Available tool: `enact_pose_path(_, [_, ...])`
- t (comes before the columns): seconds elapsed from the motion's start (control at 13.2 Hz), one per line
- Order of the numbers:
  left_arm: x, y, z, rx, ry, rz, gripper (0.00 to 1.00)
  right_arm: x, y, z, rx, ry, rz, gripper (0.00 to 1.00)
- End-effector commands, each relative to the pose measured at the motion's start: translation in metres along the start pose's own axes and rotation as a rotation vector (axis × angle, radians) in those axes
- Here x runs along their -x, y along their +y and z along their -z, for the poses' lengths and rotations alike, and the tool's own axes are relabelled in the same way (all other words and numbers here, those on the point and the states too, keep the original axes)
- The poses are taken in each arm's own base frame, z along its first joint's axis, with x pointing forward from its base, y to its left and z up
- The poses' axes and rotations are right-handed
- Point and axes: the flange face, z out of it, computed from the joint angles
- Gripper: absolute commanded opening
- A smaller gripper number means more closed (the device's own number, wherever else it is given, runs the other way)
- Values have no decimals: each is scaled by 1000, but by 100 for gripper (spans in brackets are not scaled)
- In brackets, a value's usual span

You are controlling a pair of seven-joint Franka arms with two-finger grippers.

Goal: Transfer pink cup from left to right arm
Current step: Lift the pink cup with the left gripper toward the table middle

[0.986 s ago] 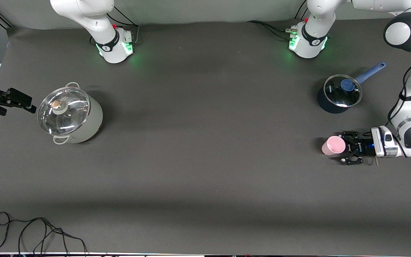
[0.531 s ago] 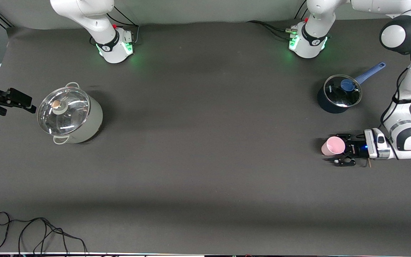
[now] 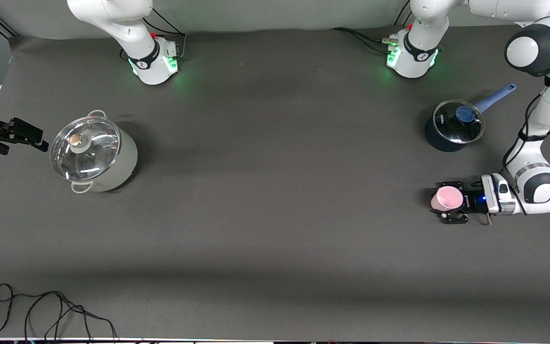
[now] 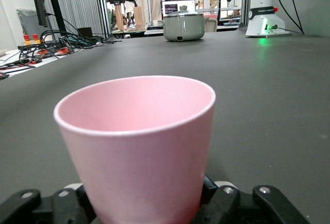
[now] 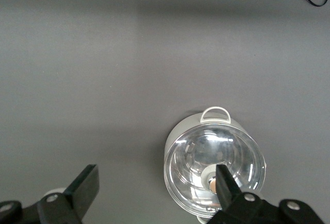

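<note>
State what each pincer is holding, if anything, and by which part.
The left pincer grips the upright pink cup low on its side wall, near the base. The right pincer, open above the grey pot, holds nothing.

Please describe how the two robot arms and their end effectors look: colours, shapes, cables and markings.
Both arms have glossy white rounded links with dark grey joints, black cables and green-lit bases. The left end effector is black with two fingers, a small blue light and a silver-white wrist. The right end effector is black too.

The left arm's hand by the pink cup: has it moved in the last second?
Yes. The left hand slid toward the right arm's end, closing around the pink cup, which stayed where it was, nearer the camera than the blue saucepan.
</note>
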Motion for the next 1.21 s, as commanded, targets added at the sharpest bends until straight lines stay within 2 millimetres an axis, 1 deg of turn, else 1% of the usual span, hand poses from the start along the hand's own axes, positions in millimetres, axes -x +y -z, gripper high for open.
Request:
enact_pose_path(0.0, [0, -9, -11, -1, 4, -30, 0, -2, 0, 4, 12, 4, -9, 100])
enact_pose_path(0.08, [-3, -11, -13, 2, 7, -39, 0, -2, 0, 4, 12, 4, -9, 100])
enact_pose_path(0.23, [-20, -27, -23, 19, 31, -78, 0, -2, 0, 4, 13, 6, -21, 100])
enact_pose_path(0.38, [-36, -40, -44, 30, 66, -100, 0, -2, -1, 4, 12, 4, -21, 100])
enact_pose_path(0.46, [-47, -48, -61, 33, 86, -121, 0, -2, 0, 3, 11, 3, -31, 100])
enact_pose_path(0.53, [-61, -58, -80, 40, 114, -142, 0, -1, 0, 6, 11, 8, -90, 100])
enact_pose_path(0.61, [-68, -65, -95, 40, 107, -152, 0, -1, 0, 7, 10, 10, -181, 100])
enact_pose_path(0.68, [-78, -73, -105, 30, 107, -152, 0, -1, -1, 7, 8, 10, -264, 100])
enact_pose_path(0.76, [-88, -80, -124, 33, 114, -136, 0, 0, -2, 10, 7, 13, -329, 100])
enact_pose_path(0.83, [-93, -85, -141, 35, 111, -111, 0, 1, -2, 11, 6, 12, -401, 100])
enact_pose_path(0.91, [-103, -92, -161, 23, 115, -97, 0, 2, -1, 11, 6, 9, -471, 100])
enact_pose_path(1.14, [-135, -111, -231, -45, 128, -66, 0, 2, -6, 10, 4, 4, -746, 100])
